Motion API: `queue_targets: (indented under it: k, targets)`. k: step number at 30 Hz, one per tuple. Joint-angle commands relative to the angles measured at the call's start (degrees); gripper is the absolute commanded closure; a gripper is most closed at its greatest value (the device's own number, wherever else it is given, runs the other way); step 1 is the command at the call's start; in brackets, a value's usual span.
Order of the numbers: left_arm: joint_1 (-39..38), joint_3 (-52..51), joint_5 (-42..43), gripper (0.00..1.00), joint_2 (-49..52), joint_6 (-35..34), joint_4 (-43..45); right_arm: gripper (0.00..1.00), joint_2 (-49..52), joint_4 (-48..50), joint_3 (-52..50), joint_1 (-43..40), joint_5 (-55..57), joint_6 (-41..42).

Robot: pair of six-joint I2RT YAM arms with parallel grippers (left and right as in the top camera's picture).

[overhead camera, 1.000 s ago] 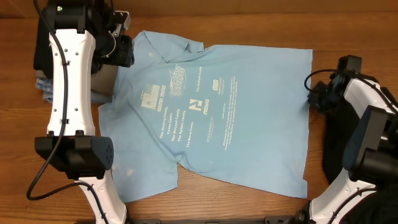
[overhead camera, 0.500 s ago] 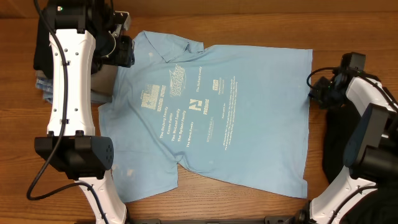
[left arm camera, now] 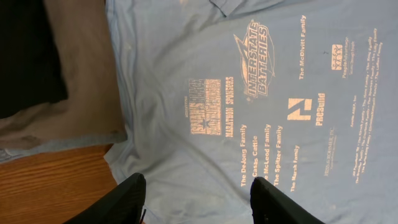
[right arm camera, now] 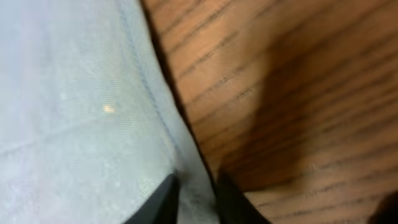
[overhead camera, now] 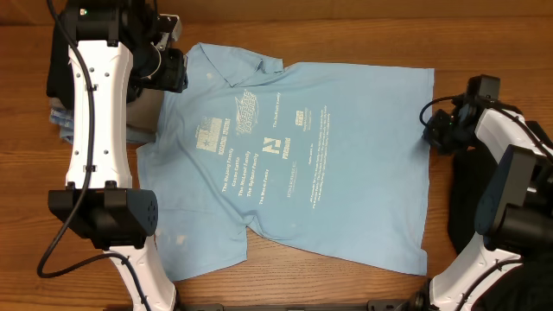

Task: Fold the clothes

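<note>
The sky-blue T-shirt [overhead camera: 294, 155] lies spread flat on the wooden table, print up, collar to the upper left. My left gripper [overhead camera: 175, 71] hovers open over its upper-left shoulder; in the left wrist view its fingers [left arm camera: 196, 199] straddle bare blue fabric [left arm camera: 261, 124] without touching it. My right gripper [overhead camera: 429, 131] is at the shirt's right edge; in the right wrist view its fingers [right arm camera: 198, 196] are closing on the pale hem [right arm camera: 93, 112]. A black garment [left arm camera: 28, 56] lies at the far left on a pile.
A grey-brown garment [left arm camera: 84, 81] lies under the black one, beside the shirt's left sleeve; the pile also shows in the overhead view [overhead camera: 143, 117]. More black fabric [overhead camera: 471, 212] lies at the right under the right arm. Bare wood [right arm camera: 298, 93] borders the shirt's right edge.
My right gripper drew slightly away to the right, then came back left onto the shirt's right edge. The left arm and the shirt have not moved.
</note>
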Motion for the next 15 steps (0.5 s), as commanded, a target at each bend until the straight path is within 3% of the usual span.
queue_targets:
  k: [1,6,15]
  targets:
    - [0.26,0.39,0.63,0.42,-0.02,-0.42,0.48,0.84,2.6,-0.37,-2.97,0.74,0.0,-0.46]
    - [0.26,0.39,0.61,0.41,-0.02,-0.39,0.5,0.96,2.6,4.52,-2.43,0.42,2.29,-0.46]
    - [0.26,0.37,0.33,0.39,-0.02,-0.35,0.55,0.96,2.6,11.69,0.85,-2.49,4.2,-0.46]
